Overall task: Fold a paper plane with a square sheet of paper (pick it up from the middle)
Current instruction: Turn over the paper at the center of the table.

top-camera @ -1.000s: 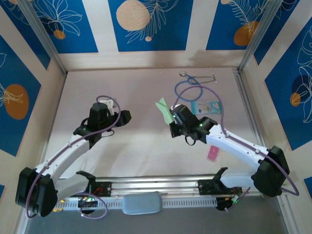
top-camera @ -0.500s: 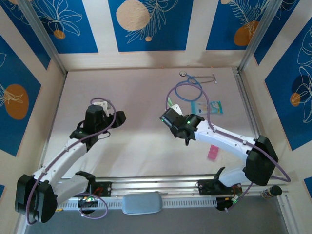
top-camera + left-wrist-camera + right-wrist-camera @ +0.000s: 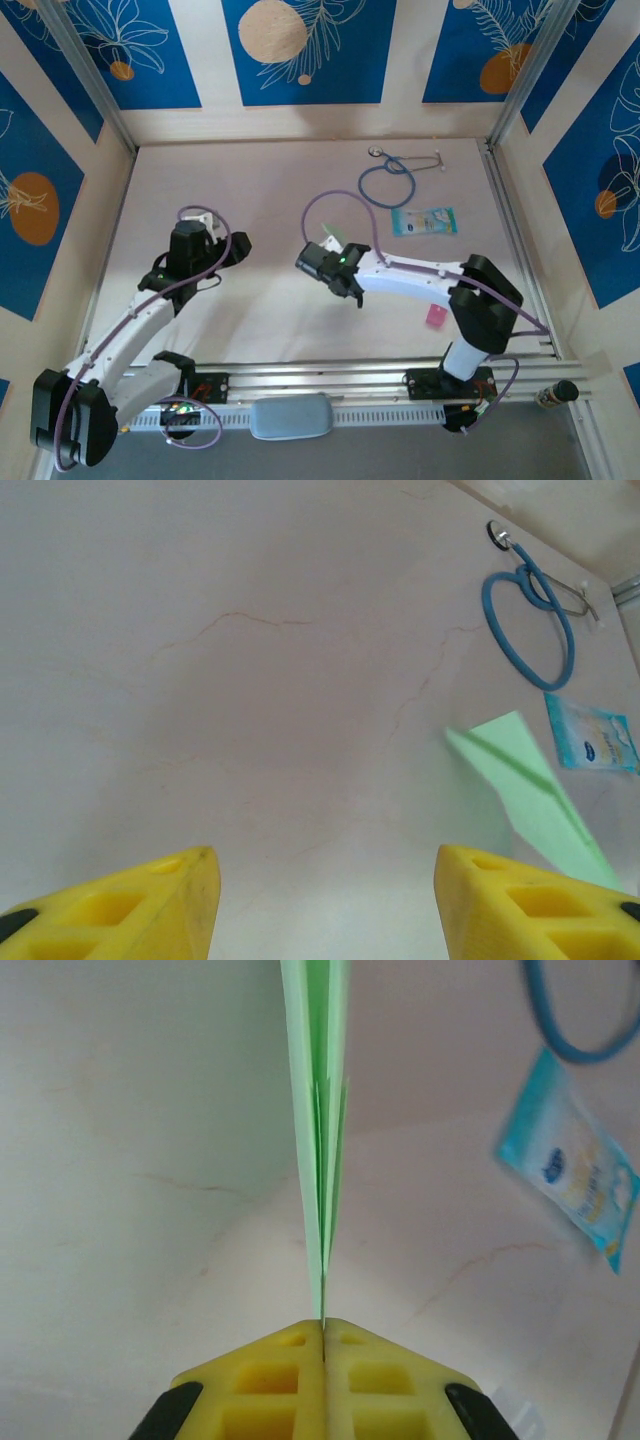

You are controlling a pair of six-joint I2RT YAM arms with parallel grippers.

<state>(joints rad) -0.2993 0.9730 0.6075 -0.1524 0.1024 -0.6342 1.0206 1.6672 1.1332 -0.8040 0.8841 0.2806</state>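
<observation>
Three blue-patterned walls [image 3: 300, 50]; veined tabletop [image 3: 260, 180] under gripped paper plane [image 3: 318, 1110].

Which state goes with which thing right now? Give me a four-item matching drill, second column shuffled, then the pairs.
1 left gripper
2 right gripper
3 stethoscope
4 packet

A shut on the paper plane
B teal and white, lying flat
C open, holding nothing
D blue tube coiled in a loop

Pairs: 1-C, 2-A, 3-D, 4-B
</observation>
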